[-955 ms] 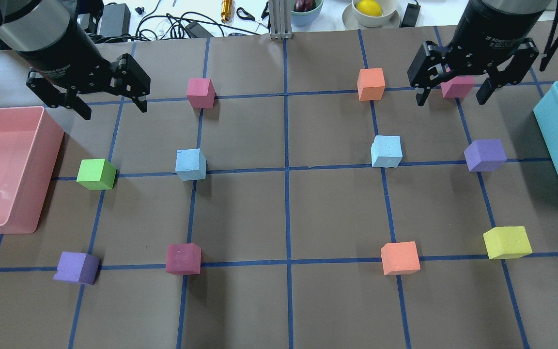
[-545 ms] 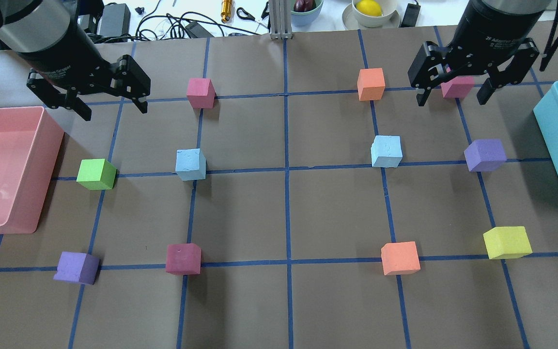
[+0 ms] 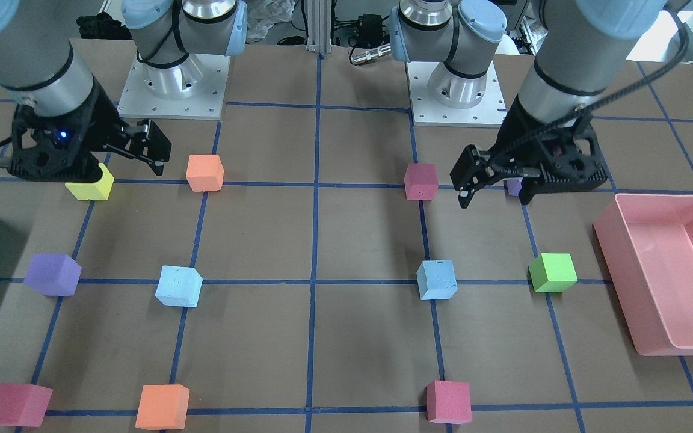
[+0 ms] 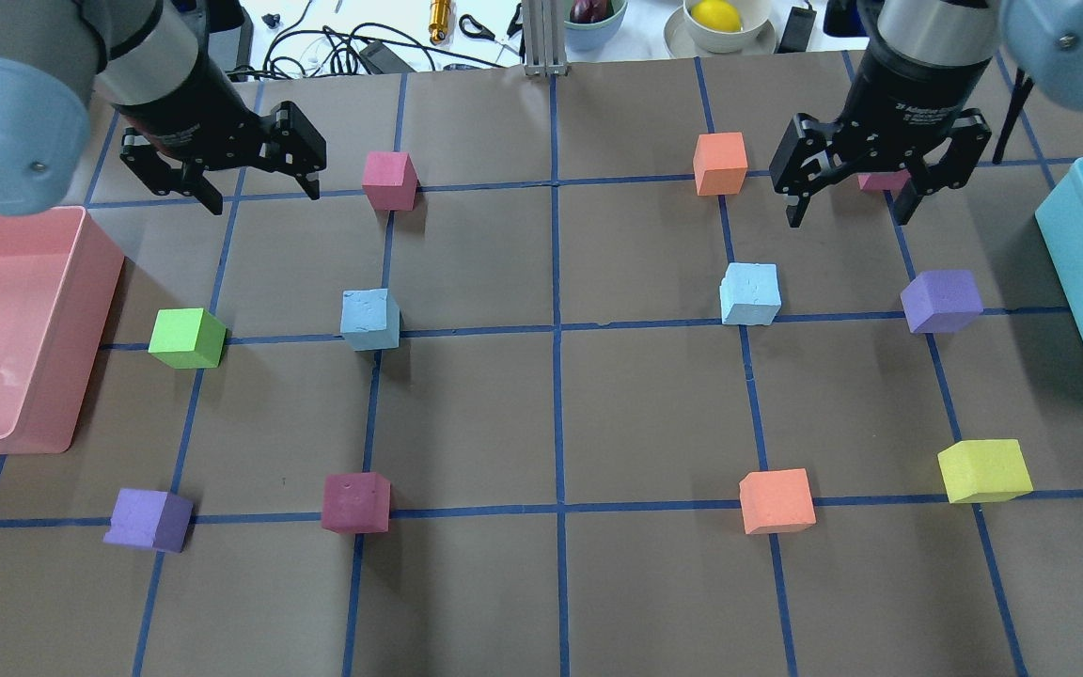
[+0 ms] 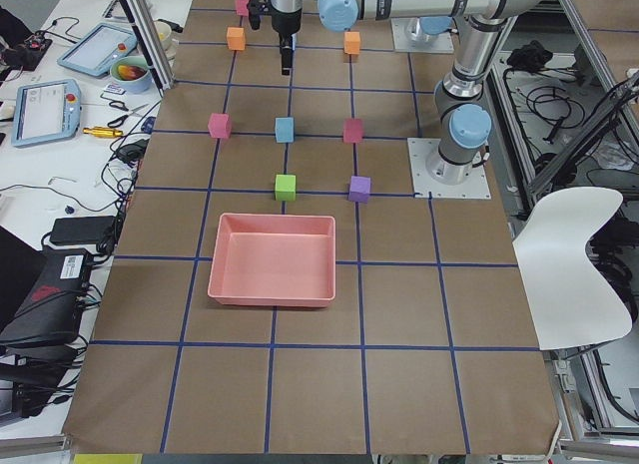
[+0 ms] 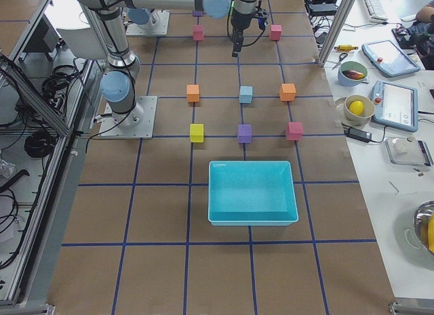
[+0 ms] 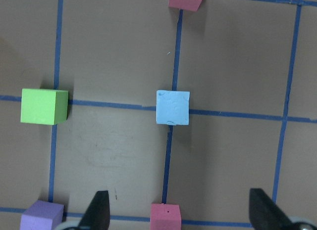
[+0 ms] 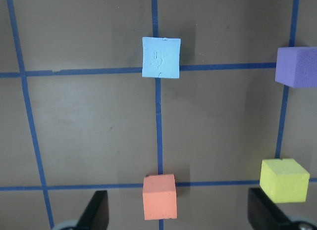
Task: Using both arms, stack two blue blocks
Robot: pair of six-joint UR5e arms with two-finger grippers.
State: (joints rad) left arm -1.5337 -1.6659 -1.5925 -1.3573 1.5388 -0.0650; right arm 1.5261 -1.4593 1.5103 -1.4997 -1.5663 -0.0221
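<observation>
above the brown table [image 4: 466,423] the left gripper [image 4: 265,197] and right gripper [image 4: 847,218] hang with jaws spread wide and nothing between them, while the left blue block [image 4: 370,320] and right blue block [image 4: 750,293] sit well apart on the blue tape lines [image 4: 557,423], unstacked.

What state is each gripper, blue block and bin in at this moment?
Left gripper: jaws open, holding nothing.
Right gripper: jaws open, holding nothing.
Left-side blue block: flat on the table, unstacked, ungripped.
Right-side blue block: flat on the table, unstacked, ungripped.
Pink bin: upright, empty.
Teal bin: upright, empty.
</observation>
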